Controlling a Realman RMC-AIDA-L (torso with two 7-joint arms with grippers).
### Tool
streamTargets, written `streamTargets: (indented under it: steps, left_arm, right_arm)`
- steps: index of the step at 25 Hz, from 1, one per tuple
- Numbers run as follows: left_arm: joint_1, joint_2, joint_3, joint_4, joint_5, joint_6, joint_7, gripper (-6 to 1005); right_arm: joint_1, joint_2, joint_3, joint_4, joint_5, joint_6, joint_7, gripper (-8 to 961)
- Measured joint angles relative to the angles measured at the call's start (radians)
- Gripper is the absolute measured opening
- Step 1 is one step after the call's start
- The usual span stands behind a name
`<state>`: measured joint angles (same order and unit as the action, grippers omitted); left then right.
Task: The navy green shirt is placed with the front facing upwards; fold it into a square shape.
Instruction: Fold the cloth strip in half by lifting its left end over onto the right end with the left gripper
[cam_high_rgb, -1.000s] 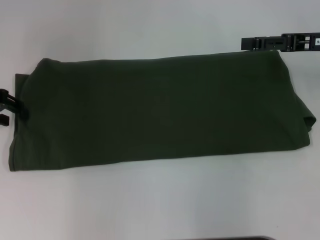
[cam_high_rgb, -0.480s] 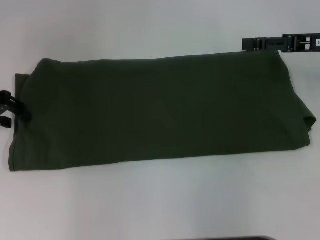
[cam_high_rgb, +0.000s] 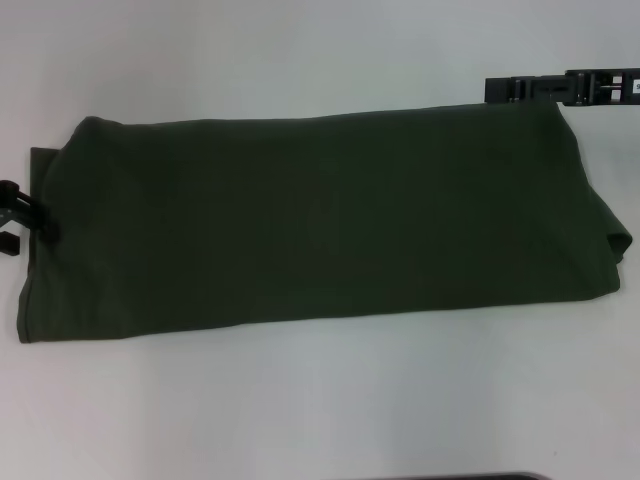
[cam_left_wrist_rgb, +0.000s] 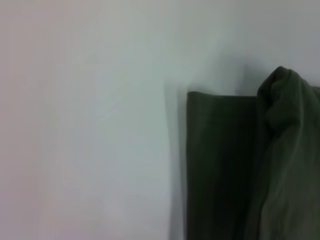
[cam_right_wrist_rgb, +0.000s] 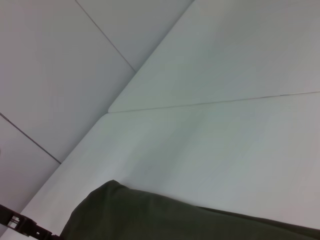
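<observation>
Dark olive-green cotton shirt (cam_high_rgb: 320, 215) folded into a long band, long axis running across the white counter (cam_high_rgb: 320, 400), left claw (cam_high_rgb: 18, 215) at its left end, right claw (cam_high_rgb: 520, 88) at far right corner, grips impossible to tell.

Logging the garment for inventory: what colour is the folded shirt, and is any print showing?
The navy green shirt is plain dark olive; no print shows. Head view shows it best.

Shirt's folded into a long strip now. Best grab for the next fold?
Probably the short left end of the navy green shirt, where the left gripper sits: both corners there lie flat on the white table. Come in from the left and carry it toward the right gripper.
</observation>
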<state>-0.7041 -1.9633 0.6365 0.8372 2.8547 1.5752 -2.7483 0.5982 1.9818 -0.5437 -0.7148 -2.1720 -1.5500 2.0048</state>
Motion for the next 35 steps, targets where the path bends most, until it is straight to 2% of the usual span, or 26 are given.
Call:
streamTargets:
  steps: [35]
  left_arm:
    - [-0.003,-0.002,0.005,-0.024,0.0,-0.011,-0.01,533]
  right_arm:
    - [0.001,0.0,0.001,0.0,-0.002,0.002,0.0,804]
